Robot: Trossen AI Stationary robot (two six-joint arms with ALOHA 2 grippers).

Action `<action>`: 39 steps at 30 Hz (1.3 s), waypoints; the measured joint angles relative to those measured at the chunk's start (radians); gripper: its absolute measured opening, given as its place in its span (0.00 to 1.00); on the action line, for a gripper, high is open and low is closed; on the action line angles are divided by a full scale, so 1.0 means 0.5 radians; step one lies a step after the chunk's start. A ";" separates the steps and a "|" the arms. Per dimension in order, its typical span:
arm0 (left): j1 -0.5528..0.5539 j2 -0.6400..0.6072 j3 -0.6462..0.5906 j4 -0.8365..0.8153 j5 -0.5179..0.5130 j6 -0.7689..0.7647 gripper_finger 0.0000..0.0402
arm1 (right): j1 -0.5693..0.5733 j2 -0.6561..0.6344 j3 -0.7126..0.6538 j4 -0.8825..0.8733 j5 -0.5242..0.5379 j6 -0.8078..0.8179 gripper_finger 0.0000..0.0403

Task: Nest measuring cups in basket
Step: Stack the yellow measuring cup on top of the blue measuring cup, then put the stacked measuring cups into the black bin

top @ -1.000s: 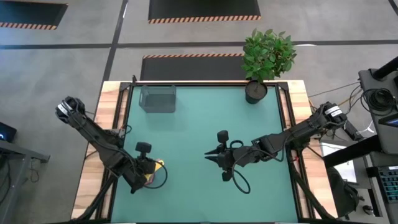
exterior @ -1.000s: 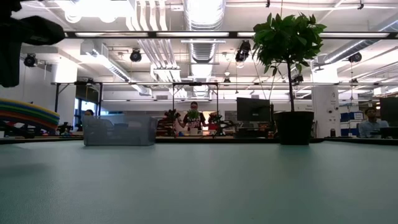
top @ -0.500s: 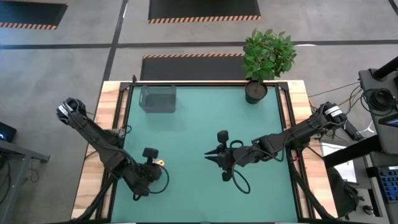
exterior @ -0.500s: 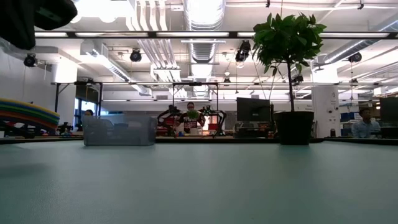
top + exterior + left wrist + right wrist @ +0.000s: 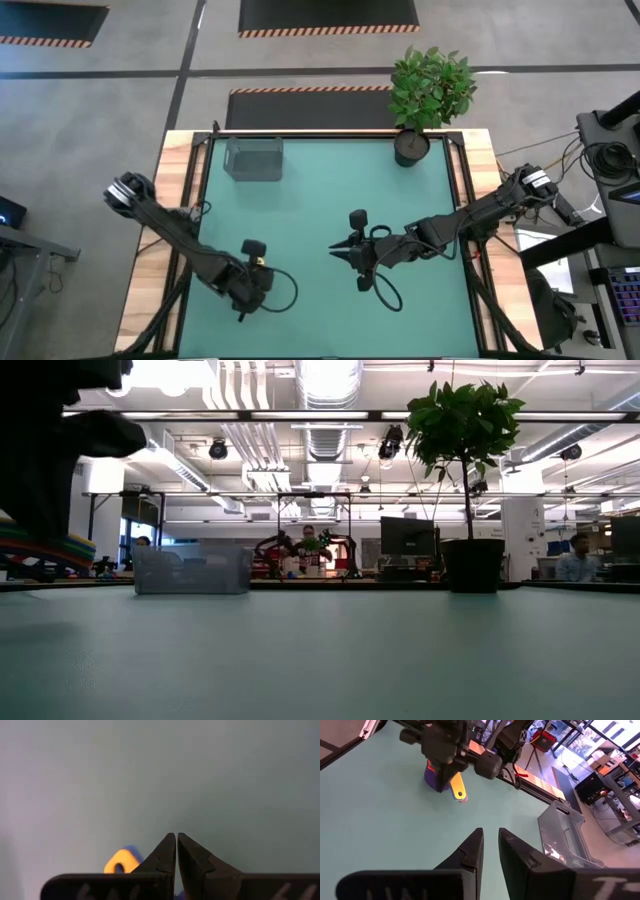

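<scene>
The measuring cups sit nested in one stack (image 5: 433,779) on the green table, near its left near part. A purple cup wall and a yellow handle (image 5: 457,787) show, and the yellow handle also peeks out in the left wrist view (image 5: 119,863) and the high view (image 5: 259,262). In the low view the stack's coloured rims (image 5: 42,548) show behind my dark left arm. My left gripper (image 5: 176,836) is shut and points down right over the stack (image 5: 254,276). My right gripper (image 5: 335,251) waits mid-table, narrowly open (image 5: 491,831). The grey basket (image 5: 253,158) stands at the far left. My left gripper stands with shut fingers directly above the stack of cups, beside the yellow handle (image 5: 119,863). Its own body hides the place below it, so I cannot tell whether it touches the stack.
A potted plant (image 5: 411,147) stands at the table's far right corner. The basket (image 5: 192,570) and plant pot (image 5: 472,565) line the far edge, with bare green mat between them and the arms. People sit at desks in the room beyond.
My left arm has swung its gripper toward the table's right and near edge, ending over the cup stack. In the low view it has come down in front of the stack. The stack has stayed where it was.
</scene>
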 joint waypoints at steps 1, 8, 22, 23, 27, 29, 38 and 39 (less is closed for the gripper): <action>0.011 0.011 0.000 -0.026 0.001 0.000 0.00 | 0.000 0.000 0.000 0.000 -0.001 -0.001 0.12; 0.064 0.036 0.002 -0.150 -0.001 0.000 0.00 | 0.000 0.000 0.000 -0.002 0.000 -0.013 0.12; 0.066 0.008 0.122 -0.199 0.000 0.095 0.00 | 0.000 0.000 0.000 -0.003 0.000 -0.014 0.12; 0.066 -0.007 0.163 -0.221 -0.001 0.123 0.00 | 0.000 0.000 0.000 -0.003 0.000 -0.014 0.12; 0.064 -0.109 0.295 -0.331 -0.001 0.154 0.00 | 0.000 0.000 0.000 -0.005 0.000 -0.014 0.12; 0.064 -0.182 0.322 -0.350 -0.002 0.117 0.00 | 0.000 0.000 0.000 -0.005 0.000 -0.014 0.12; 0.065 -0.504 0.170 -0.396 0.006 -0.480 0.00 | -0.001 0.000 0.000 -0.043 0.000 -0.012 0.12; 0.065 -0.529 0.151 -0.404 0.030 -0.534 0.00 | 0.000 0.000 0.000 -0.047 0.000 -0.012 0.12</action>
